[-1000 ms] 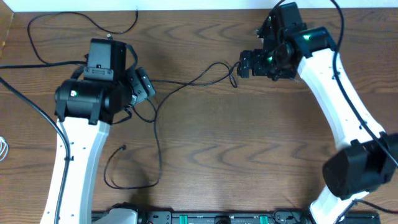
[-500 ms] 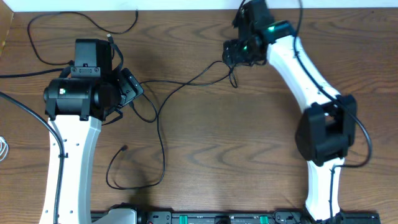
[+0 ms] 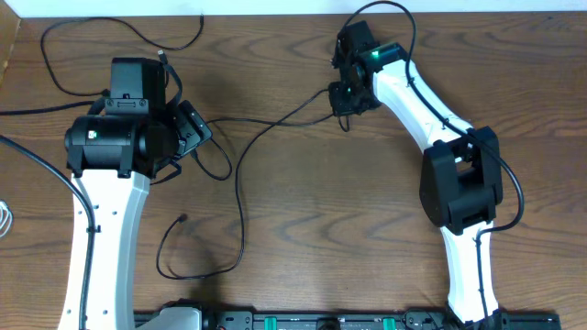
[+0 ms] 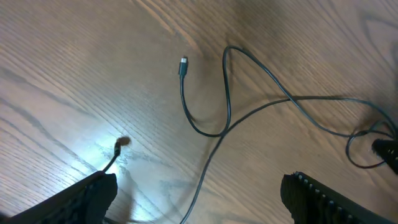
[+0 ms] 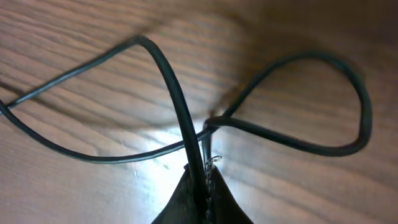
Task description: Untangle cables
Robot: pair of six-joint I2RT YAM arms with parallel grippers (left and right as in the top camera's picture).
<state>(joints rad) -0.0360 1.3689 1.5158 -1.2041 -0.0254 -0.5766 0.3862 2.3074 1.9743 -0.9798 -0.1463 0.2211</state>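
Observation:
A long thin black cable (image 3: 240, 197) runs from a small tangle near the table's top middle, leftward and down to a loop at the lower left. My right gripper (image 3: 342, 99) sits on that tangle, shut on a strand of the black cable (image 5: 177, 102) that passes between its jaws, with two loops spreading beyond them. My left gripper (image 3: 193, 133) hangs open over the cable's left bend. In the left wrist view the cable (image 4: 255, 112) runs between the wide-apart fingers (image 4: 84, 199), and a small plug end (image 4: 183, 65) lies further out. Another black cable (image 3: 119, 27) lies at the top left.
A white cord end (image 3: 5, 220) shows at the far left edge. Thicker black cords (image 3: 37, 156) trail from the left arm across the left side. A black rail (image 3: 321, 321) runs along the front edge.
My right arm swung left to the tangle and its gripper went from open to shut on the cable. The left arm shifted slightly left, still open.

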